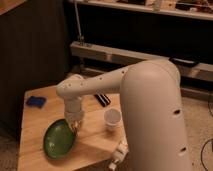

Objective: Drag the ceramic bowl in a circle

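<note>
the ceramic bowl (57, 141) is held up, tilted, over the near left part of the table (35, 120), left of the white cup (113, 119). the gripper (75, 125) is down at the bowl's far right rim, so the bowl's body lies to its near left. the gripper is clamped on that rim. the arm comes in from the right, forearm stretched left, wrist turned straight down. i judge the circle must be led from that rim.
</note>
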Robot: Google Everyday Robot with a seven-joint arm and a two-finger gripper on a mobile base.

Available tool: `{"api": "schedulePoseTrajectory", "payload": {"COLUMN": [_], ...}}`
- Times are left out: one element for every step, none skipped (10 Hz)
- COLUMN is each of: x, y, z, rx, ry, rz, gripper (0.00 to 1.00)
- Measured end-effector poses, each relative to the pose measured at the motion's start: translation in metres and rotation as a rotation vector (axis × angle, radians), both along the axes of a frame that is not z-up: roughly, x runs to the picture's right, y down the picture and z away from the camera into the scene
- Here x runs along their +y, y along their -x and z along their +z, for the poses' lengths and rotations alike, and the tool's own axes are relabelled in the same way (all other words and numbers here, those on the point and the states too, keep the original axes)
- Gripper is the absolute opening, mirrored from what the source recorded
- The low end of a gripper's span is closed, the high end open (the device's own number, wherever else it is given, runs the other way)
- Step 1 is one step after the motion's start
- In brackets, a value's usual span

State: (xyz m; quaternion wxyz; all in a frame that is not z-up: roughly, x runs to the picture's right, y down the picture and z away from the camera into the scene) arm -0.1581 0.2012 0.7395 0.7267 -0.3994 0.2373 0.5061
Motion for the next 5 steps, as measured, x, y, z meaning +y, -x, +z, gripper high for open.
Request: {"api": "schedulePoseTrajectory", "payload": {"x": [0.004,0.009,0.014,0.02,0.028], "y": [0.004,0.008,0.009,0.012,0.018], "z": [-0.009,-0.017,-0.024,-0.029,-0.034], "rx": [-0.03,-0.063,-0.088,-0.114,-0.148], "ry": [0.009,0.025,0.041,0.059,0.079], "rz": [-0.013,-0.012,-0.001,0.016,0.031], "gripper": [0.0,0.0,0.0,0.0,0.0]}}
